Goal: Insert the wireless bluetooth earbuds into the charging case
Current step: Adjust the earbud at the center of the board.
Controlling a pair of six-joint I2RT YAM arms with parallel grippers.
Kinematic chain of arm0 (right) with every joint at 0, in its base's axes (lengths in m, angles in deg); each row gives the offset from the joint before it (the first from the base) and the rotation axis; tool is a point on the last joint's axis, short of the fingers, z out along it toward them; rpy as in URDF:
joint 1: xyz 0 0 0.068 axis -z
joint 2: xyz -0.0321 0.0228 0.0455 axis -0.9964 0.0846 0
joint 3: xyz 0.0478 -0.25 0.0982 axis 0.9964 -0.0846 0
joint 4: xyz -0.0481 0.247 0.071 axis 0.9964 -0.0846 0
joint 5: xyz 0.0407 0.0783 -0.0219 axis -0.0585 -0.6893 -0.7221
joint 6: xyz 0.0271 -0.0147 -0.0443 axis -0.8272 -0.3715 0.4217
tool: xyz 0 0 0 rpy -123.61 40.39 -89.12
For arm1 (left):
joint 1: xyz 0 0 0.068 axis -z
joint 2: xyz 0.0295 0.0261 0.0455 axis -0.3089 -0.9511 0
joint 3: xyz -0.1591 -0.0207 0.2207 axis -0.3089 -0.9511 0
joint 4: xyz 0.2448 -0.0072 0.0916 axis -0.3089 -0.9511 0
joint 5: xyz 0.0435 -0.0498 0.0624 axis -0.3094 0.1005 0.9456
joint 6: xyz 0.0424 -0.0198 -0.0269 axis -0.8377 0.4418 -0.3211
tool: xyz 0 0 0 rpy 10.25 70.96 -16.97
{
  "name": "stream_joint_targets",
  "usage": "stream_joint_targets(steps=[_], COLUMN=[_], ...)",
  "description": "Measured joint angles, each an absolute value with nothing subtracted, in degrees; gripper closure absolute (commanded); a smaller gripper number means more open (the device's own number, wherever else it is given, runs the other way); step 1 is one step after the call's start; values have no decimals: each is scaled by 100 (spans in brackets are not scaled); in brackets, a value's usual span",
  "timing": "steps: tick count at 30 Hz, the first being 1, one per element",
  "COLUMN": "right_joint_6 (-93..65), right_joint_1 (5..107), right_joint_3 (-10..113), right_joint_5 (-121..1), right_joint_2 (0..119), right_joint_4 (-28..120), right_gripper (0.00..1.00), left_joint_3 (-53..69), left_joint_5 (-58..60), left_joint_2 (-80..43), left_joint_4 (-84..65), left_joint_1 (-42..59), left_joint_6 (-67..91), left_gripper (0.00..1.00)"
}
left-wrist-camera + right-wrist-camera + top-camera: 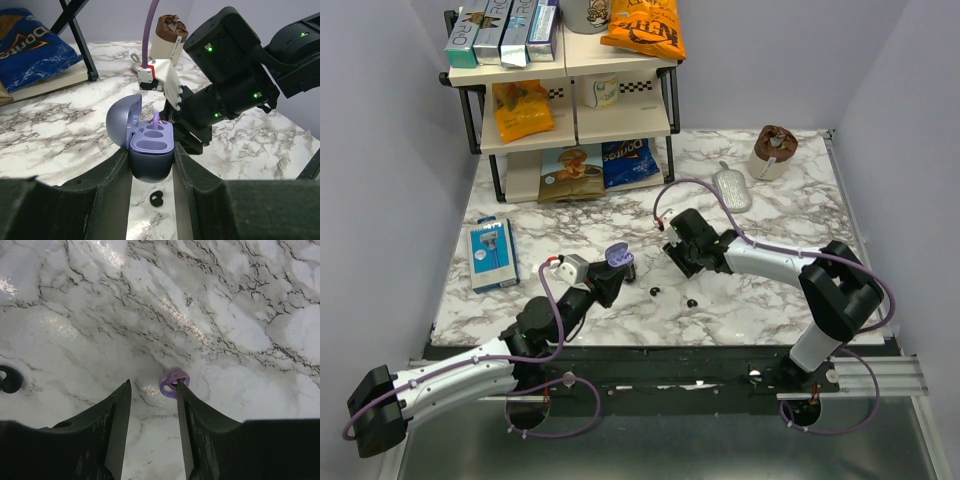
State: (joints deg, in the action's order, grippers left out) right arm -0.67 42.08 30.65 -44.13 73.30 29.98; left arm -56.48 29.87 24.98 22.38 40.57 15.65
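Two wireless bluetooth earbuds (655, 291) lie loose on the worktop (750, 305) by its near edge, close to the open charging case (152, 142), which the left tool (613, 272) clamps upright. The right tool (152, 387), fingers apart and empty, hangs beside a purple bit (174, 382); it should shift onto one bud and pinch gently.

The tabletop (225, 300) has a white, grey-veined marble finish, smooth and glossy enough to throw back patches of light. The charging case's shell looks like smooth slate-blue plastic with a soft satin sheen, lid and body alike. The earbuds (655, 291) are glossy black plastic. The left gripper (150, 154) and the right gripper (153, 386) have matt black, faintly grainy fingers (116, 435). By the far edge, the Doritos bag (30, 55) is shiny, crinkled film, and the shelf legs (75, 35) look like black-painted metal tube.
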Motion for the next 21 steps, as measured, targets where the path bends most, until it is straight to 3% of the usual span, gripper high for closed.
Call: stream_joint_targets(steps=[21], right_joint_6=[-288], right_joint_1=[4208], right_joint_3=[3069], right_joint_5=[-4037], right_joint_2=[7505], right_joint_4=[2989], right_gripper=[54], left_joint_3=[-5648], left_joint_5=[2984], left_joint_2=[2396], left_joint_4=[2276], left_joint_1=[4064], left_joint_6=[1569], left_gripper=[100])
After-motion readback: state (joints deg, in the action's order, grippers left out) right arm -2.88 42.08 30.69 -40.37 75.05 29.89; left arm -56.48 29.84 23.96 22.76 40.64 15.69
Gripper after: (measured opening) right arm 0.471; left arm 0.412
